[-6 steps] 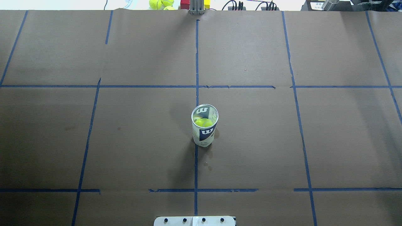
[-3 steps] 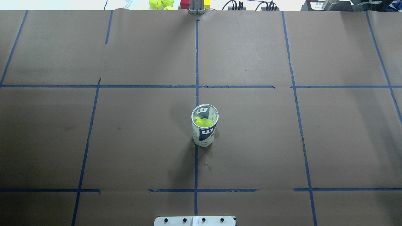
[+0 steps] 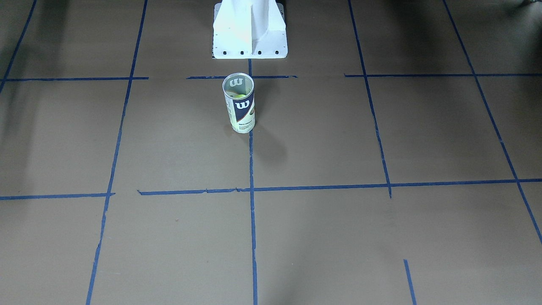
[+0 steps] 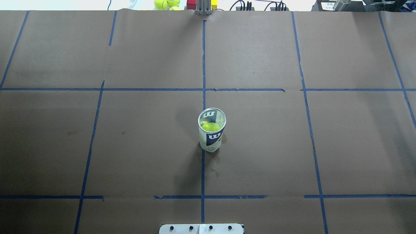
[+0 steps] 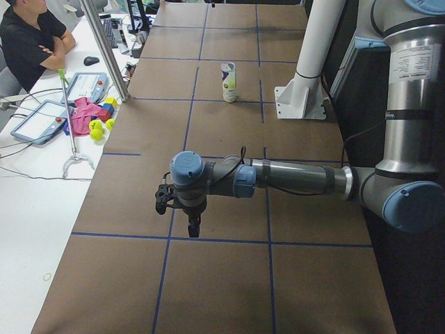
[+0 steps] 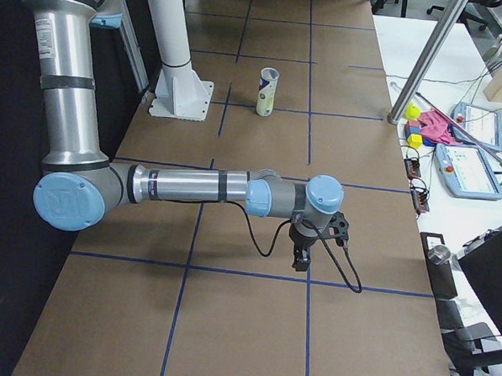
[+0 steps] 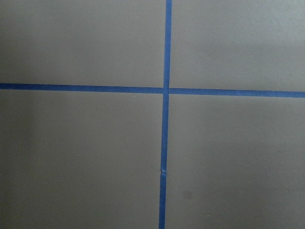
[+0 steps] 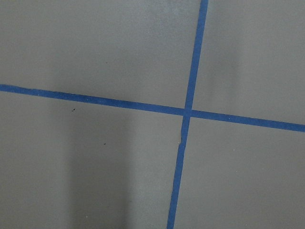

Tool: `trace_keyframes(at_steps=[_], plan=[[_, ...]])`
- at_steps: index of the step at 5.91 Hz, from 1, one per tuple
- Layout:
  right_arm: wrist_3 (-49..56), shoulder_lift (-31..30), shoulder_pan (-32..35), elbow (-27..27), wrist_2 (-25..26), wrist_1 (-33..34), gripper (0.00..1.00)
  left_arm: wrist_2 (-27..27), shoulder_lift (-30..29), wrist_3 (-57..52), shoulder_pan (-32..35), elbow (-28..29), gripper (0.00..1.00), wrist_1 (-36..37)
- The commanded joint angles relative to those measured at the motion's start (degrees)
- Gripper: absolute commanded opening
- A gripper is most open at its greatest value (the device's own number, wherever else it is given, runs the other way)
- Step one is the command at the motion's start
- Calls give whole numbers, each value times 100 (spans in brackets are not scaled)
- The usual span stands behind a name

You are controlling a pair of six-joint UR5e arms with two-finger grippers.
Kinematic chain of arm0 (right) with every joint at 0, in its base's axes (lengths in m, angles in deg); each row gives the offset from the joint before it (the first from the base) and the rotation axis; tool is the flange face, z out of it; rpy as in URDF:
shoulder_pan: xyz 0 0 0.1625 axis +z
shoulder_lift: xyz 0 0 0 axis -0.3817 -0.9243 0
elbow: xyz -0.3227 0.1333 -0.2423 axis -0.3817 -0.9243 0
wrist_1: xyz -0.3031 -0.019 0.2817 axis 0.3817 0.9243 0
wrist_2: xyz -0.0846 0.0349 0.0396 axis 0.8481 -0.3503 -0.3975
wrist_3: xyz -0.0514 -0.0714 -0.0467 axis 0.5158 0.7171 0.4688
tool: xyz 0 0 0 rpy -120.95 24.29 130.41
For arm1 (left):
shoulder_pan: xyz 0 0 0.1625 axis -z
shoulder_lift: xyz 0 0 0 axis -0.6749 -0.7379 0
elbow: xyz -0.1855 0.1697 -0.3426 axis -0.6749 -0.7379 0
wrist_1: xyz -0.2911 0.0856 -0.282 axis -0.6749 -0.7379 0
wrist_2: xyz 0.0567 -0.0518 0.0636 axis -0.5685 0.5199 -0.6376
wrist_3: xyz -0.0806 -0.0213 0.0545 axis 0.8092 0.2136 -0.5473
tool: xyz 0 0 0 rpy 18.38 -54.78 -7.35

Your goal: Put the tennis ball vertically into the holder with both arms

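Two arms are mine, and both stretch out level above the brown paper of the table, well apart from the holder. That clear can stands upright with its mouth open to the ceiling. Its foot is just beside the blue tape line that runs down the middle of the table, near my white pedestal base. Down inside it lies the tennis ball, bright yellow-green through the plastic wall, below the rim and behind the navy label with its white W. My left arm shows only from the table's end on that side, with my left gripper pointing down well above the paper, close to a tape line. My right arm lies much the same at the other end, my right gripper hanging over the paper in like fashion. From those side views I cannot tell whether either pincer is released or clenched. Each wrist camera looks straight down at a crossing of blue tape on the paper. Beyond the table's far edge lie a few spare balls beside red and yellow blocks, and a person in black sits with folded arms at the white desk there
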Motion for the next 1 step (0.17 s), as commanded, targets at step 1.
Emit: trace_keyframes(at_steps=[1], plan=[[-43, -288, 0, 2, -8, -863, 100, 22, 403, 0, 9, -375, 100, 3]])
